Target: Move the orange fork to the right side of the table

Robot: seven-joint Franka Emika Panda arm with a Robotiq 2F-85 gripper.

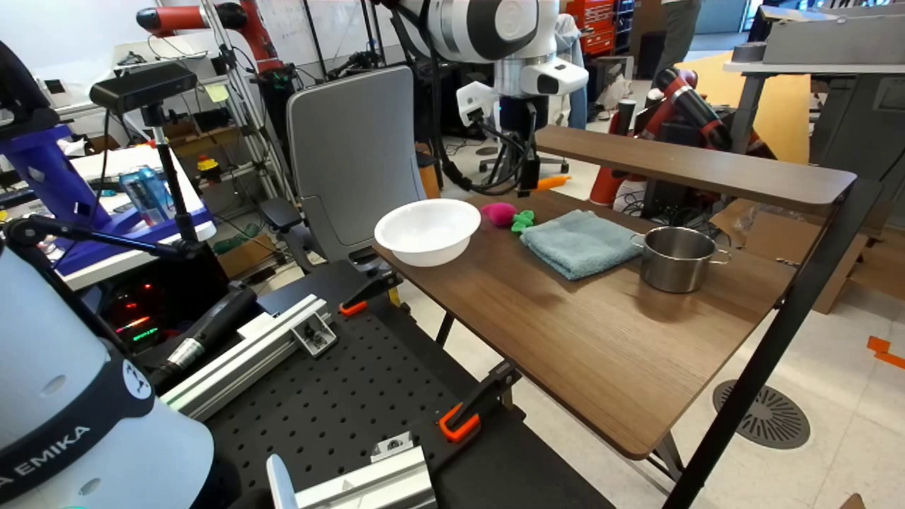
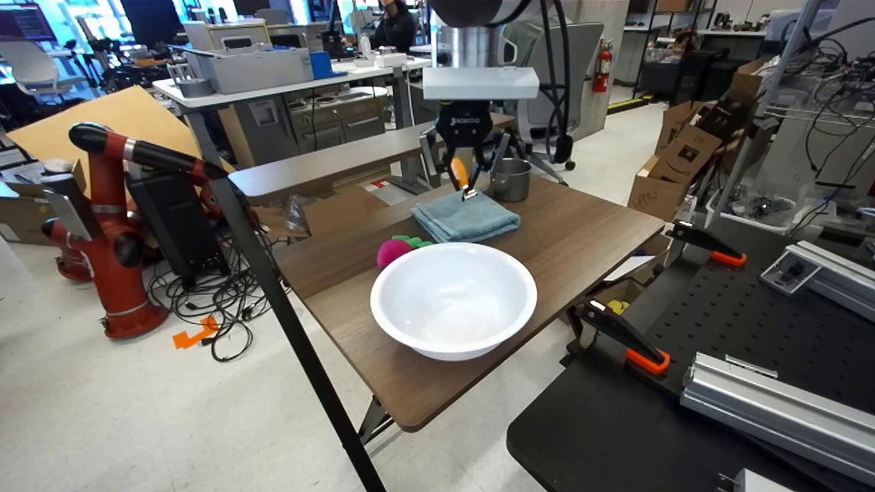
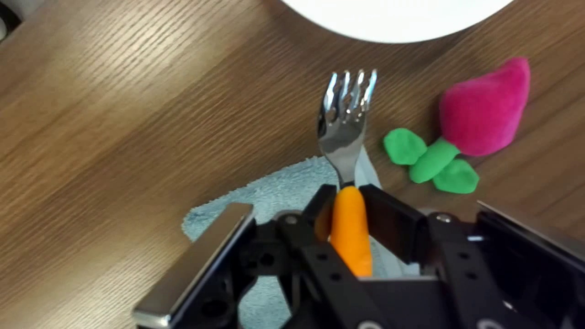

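A: Going L to R in an exterior view, what comes up?
B: The bowl (image 1: pixel 428 237), mid-frame, w/ the toy (image 1: pixel 499 213) just beside it. Neither's in the way, prob.
A: Next along, upper centre?
B: The gripper (image 3: pixel 349 203). Wrist view shows its jaws pinching the fork (image 3: pixel 351 228) by the orange handle, tines toward top of frame. It looks up off the table (image 1: pixel 615 382) in both exterior views; how high can't be told.
A: So the step in hand = carry?
B: Looks it. Grip seems OK, but a slim handle could twist, so slow & level, no jerks.
A: And under it?
B: The towel (image 1: pixel 583 244), right of centre. Tines could snag its pile, so no lowering till well past.
A: Farther right?
B: The pot (image 1: pixel 677 265), side handles sticking out. Best to swing wide of it or pass above the rim.
A: Drop spot?
B: Prob. bare table, lower right of that frame. The gripper should lower till the fork rests flat, then let go gently, in from the edge.
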